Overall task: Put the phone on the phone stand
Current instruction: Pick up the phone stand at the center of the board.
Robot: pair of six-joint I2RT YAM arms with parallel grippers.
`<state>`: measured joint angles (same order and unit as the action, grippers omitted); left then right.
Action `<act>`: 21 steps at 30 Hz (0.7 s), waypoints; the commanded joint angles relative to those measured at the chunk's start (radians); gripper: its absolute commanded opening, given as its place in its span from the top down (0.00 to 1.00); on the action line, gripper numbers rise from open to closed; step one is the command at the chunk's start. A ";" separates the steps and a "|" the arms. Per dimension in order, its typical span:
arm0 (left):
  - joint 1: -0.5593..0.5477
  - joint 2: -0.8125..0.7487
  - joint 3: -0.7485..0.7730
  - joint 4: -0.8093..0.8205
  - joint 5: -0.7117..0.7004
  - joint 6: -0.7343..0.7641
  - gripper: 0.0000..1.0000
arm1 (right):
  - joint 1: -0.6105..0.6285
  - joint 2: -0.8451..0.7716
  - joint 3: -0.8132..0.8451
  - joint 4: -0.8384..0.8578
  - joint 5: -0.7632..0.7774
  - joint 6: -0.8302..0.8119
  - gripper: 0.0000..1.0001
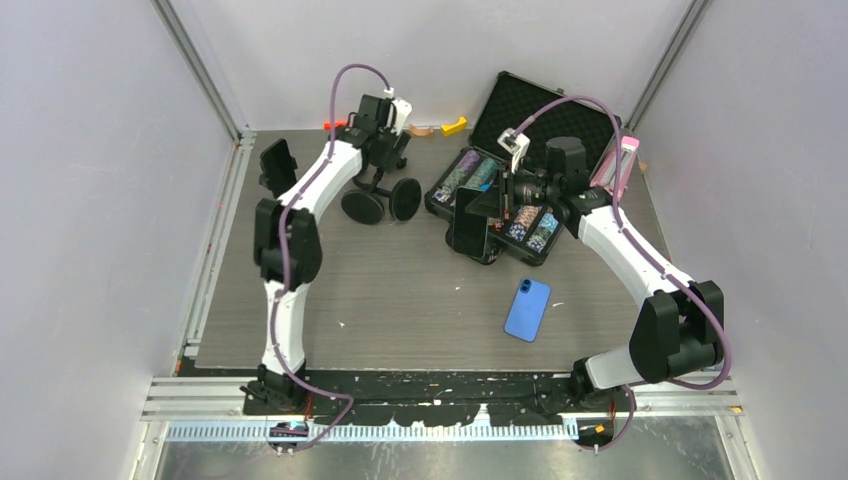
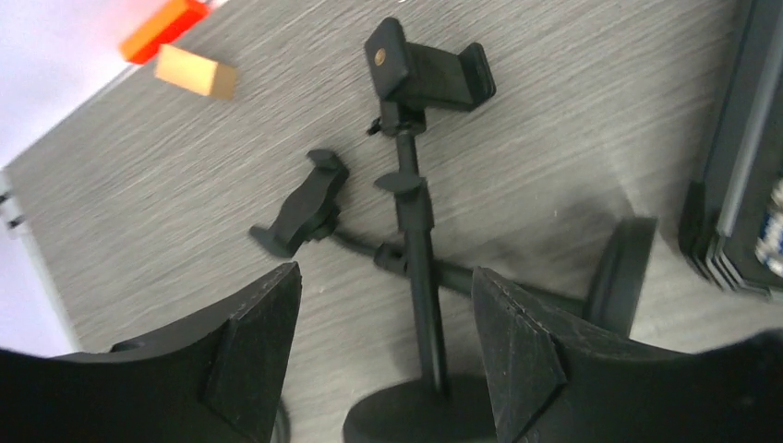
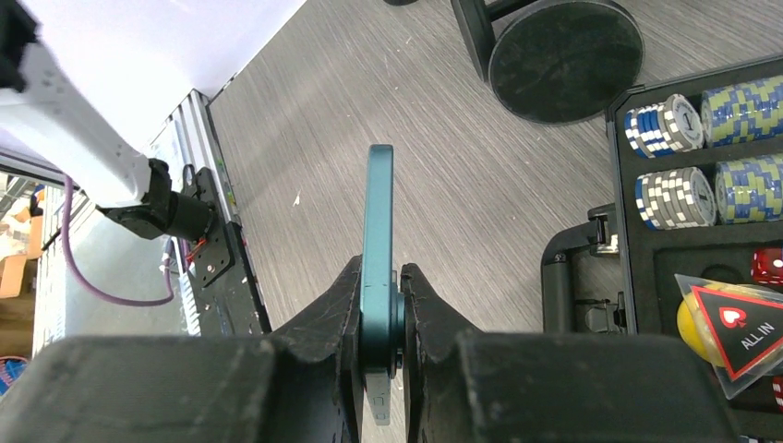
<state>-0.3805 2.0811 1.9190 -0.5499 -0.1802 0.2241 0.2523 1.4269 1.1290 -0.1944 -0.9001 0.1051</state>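
Observation:
My right gripper (image 1: pixel 497 203) is shut on a dark teal phone (image 1: pixel 469 222), held on edge above the table; in the right wrist view the phone (image 3: pixel 378 221) stands edge-on between the fingers (image 3: pixel 334 300). A second, blue phone (image 1: pixel 527 309) lies flat on the table in front. Two black phone stands (image 1: pixel 381 198) with round bases sit at the back left. My left gripper (image 2: pixel 388 351) is open, one finger on each side of the pole of a stand lying on its side, not touching it. That stand's clamp (image 2: pixel 430 72) is empty. The other stand's clamp (image 2: pixel 307 205) lies on the table.
An open black case of poker chips (image 1: pixel 520 165) stands right behind the held phone; its chips (image 3: pixel 685 148) show in the right wrist view. A black object (image 1: pixel 277 165) sits at the left edge. Orange (image 2: pixel 163 29) and tan (image 2: pixel 195 73) blocks lie at the back.

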 commanded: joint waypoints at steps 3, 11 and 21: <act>0.020 0.225 0.296 -0.226 0.049 -0.072 0.30 | -0.005 -0.046 -0.003 0.099 -0.076 0.045 1.00; 0.039 0.359 0.361 -0.201 0.043 -0.065 0.36 | -0.008 -0.026 -0.009 0.102 -0.083 0.047 1.00; 0.070 0.482 0.450 -0.192 0.088 -0.105 0.47 | -0.008 -0.001 -0.011 0.104 -0.085 0.053 1.00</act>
<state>-0.3279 2.5500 2.3352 -0.7574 -0.1333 0.1535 0.2466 1.4277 1.1141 -0.1570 -0.9436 0.1383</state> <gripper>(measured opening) 0.573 0.197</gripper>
